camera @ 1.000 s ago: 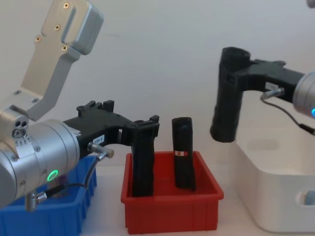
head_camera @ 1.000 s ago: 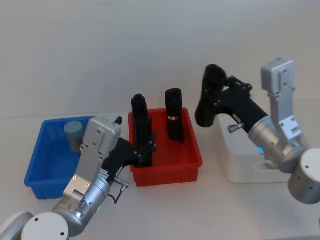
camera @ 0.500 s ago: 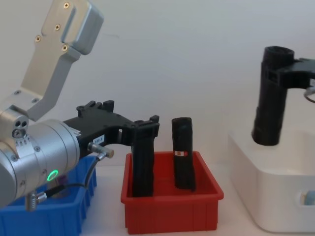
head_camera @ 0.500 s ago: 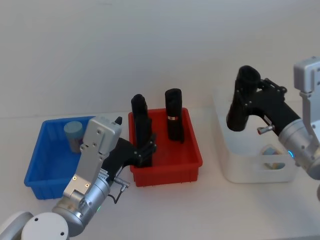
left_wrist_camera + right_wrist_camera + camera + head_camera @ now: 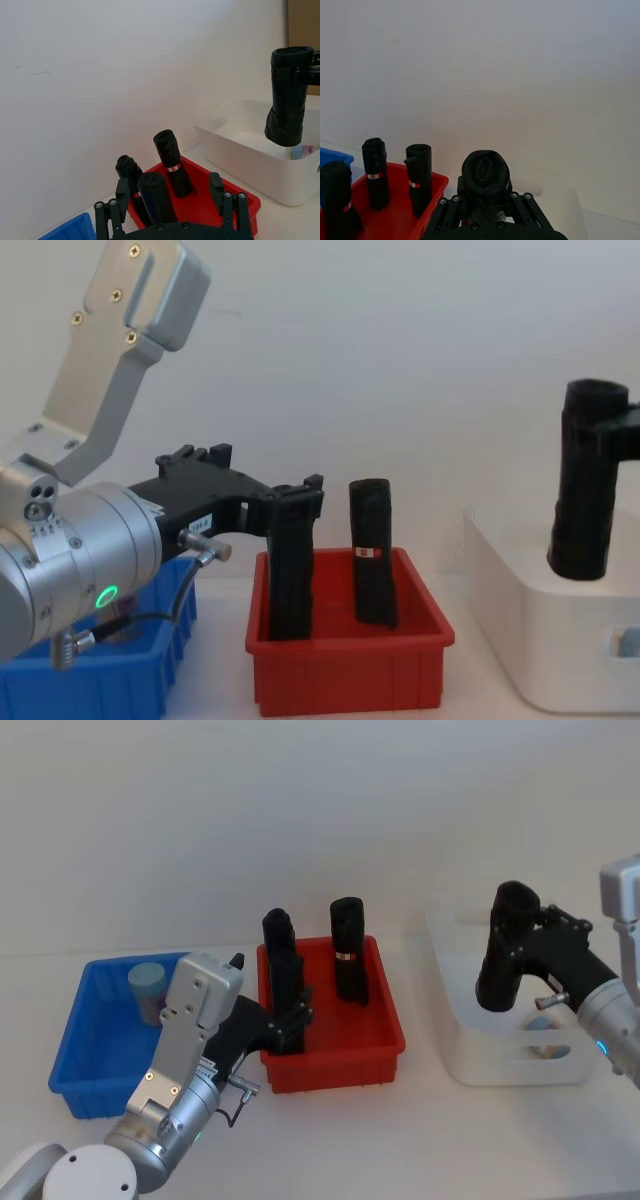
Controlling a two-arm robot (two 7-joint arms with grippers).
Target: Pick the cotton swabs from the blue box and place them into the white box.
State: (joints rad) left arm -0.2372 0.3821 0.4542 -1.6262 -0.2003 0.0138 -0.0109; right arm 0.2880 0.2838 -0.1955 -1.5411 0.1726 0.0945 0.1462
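Left pincer (image 5: 290, 1025) reaching forward low, fingers seemingly spread, right pincer (image 5: 503, 965) raised at the right, partly open around a black roll

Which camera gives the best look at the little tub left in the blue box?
The head view: it looks down into the blue box, showing the tub with its pale lid at the back. In the chest view the left arm covers most of that box, and the left wrist view catches just a blue corner.
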